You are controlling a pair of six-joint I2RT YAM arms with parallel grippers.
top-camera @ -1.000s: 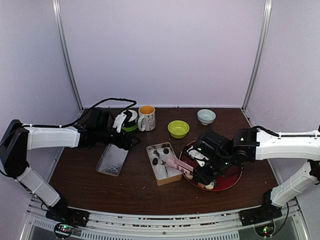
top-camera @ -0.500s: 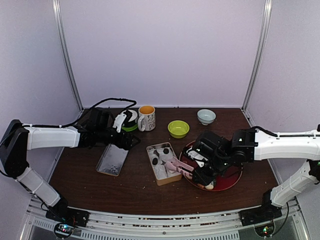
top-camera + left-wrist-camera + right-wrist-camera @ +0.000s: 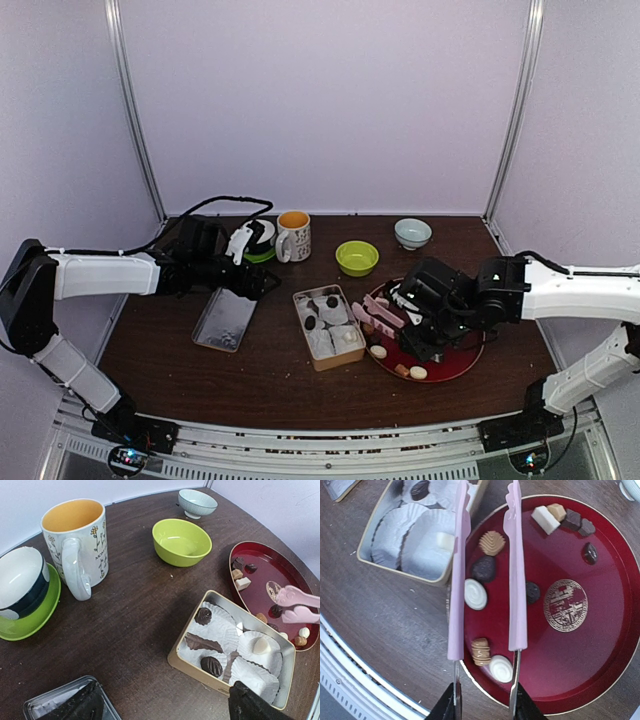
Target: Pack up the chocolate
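The chocolate lies in two places. Several pieces sit on the red oval plate (image 3: pixel 580 670), among them a tan shell (image 3: pixel 492 543), a dark round one (image 3: pixel 483 569) and a white swirl (image 3: pixel 475 594). In the tan tin (image 3: pixel 200 667), on white paper cups, lie dark pieces (image 3: pixel 211 666) and one white piece (image 3: pixel 446 541). My right gripper (image 3: pixel 485 707) is shut on pink tongs (image 3: pixel 516 570). The tongs' arms stand apart over the plate's left side with nothing between their tips. My left gripper (image 3: pixel 162 707) is open and holds nothing, left of the tin above the table.
The tin's lid (image 3: pixel 225 320) lies flat under the left gripper. Along the back stand a dark cup on a green saucer (image 3: pixel 260 240), a flowered mug (image 3: pixel 294 236), a lime bowl (image 3: pixel 357 258) and a pale bowl (image 3: pixel 413 233). A black cable trails behind the left arm.
The right gripper has pulled the tongs back from over the tin to over the plate. A white piece now lies in the tin. The left arm has not moved.
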